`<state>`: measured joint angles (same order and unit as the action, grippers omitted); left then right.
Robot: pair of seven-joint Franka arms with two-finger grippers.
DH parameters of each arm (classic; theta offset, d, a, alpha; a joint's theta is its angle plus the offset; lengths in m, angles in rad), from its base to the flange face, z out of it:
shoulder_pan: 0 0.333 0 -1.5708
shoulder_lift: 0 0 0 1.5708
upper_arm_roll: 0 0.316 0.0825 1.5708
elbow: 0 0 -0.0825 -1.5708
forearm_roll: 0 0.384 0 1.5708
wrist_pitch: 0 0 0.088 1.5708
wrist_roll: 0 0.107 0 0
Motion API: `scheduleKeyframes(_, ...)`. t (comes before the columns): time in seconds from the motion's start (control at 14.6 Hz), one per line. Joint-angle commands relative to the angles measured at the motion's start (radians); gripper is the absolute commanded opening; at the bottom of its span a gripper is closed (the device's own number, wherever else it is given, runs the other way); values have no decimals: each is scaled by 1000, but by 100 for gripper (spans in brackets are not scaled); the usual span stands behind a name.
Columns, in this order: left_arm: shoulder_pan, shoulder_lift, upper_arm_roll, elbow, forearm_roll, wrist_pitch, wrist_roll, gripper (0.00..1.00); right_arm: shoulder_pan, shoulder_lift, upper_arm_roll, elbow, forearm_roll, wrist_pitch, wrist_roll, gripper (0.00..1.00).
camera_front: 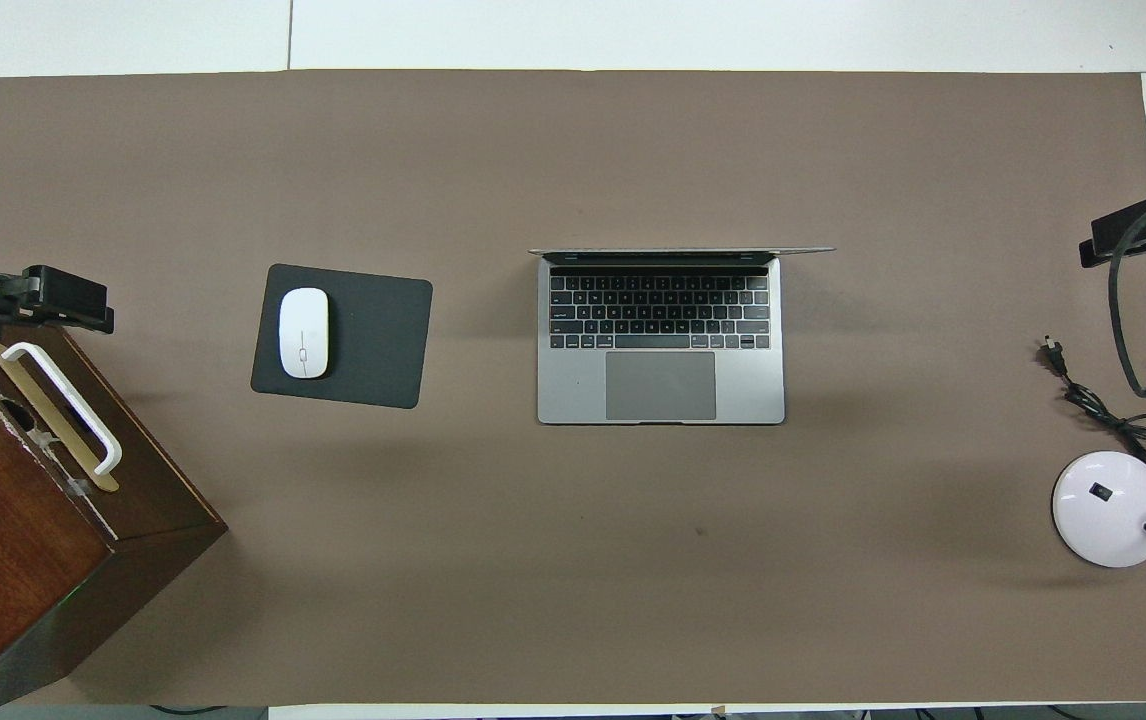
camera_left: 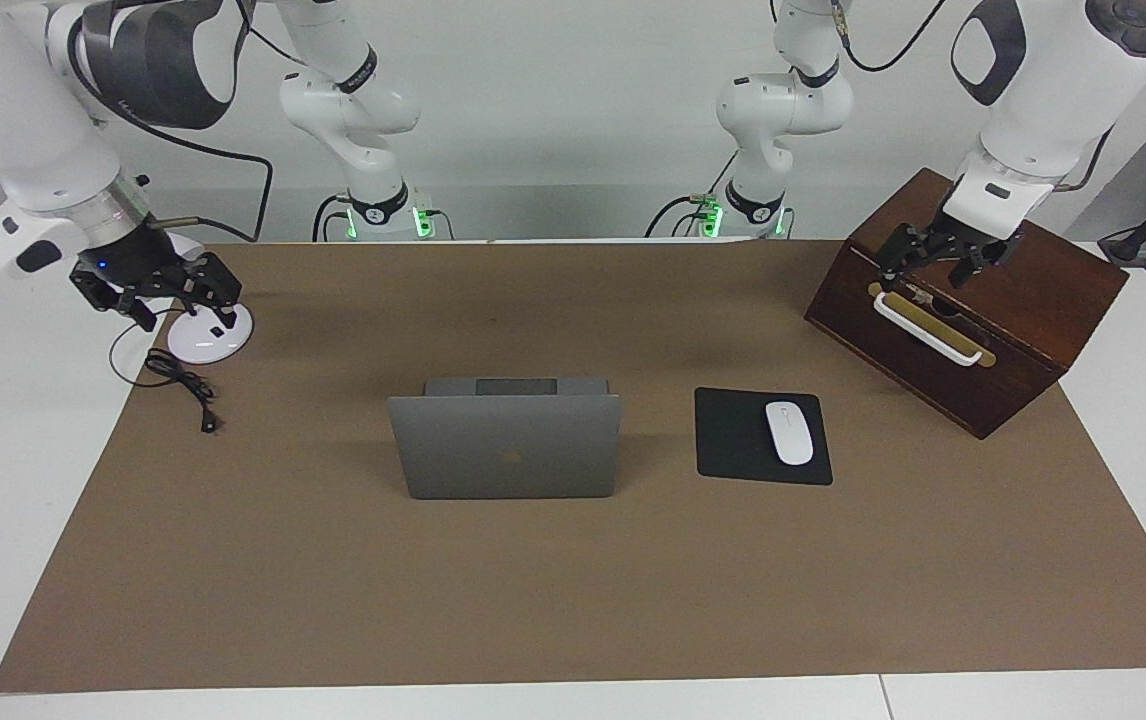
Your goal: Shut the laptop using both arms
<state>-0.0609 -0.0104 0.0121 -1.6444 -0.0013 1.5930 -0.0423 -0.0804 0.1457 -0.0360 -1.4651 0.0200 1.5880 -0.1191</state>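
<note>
The silver-grey laptop (camera_left: 508, 445) stands open in the middle of the brown mat, its lid upright with the apple logo facing away from the robots. Its keyboard and trackpad show in the overhead view (camera_front: 660, 340). My left gripper (camera_left: 928, 278) hangs open just over the wooden box at the left arm's end, far from the laptop; it also shows in the overhead view (camera_front: 53, 300). My right gripper (camera_left: 185, 308) hangs open over the table at the right arm's end, also far from the laptop; it shows in the overhead view too (camera_front: 1138, 235). Both grippers hold nothing.
A dark wooden box (camera_left: 993, 340) with a white handle (camera_left: 928, 330) stands at the left arm's end. A black mousepad (camera_left: 733, 435) with a white mouse (camera_left: 789, 432) lies beside the laptop. A white lamp base (camera_left: 208, 340) and a black cord (camera_left: 183, 385) lie at the right arm's end.
</note>
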Motion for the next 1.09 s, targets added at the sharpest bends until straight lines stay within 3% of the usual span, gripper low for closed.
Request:
scheduleKeyframes(0.0, 3, -19, 5, -12, -16, -5, 16, 100, -9, -23, 7, -34, 5, 26, 16, 100)
scheduleKeyframes(1.02, 1, -40, -3, -15, -11, -15, -2, 100, -10, -23, 4, -34, 5, 27, 15, 100)
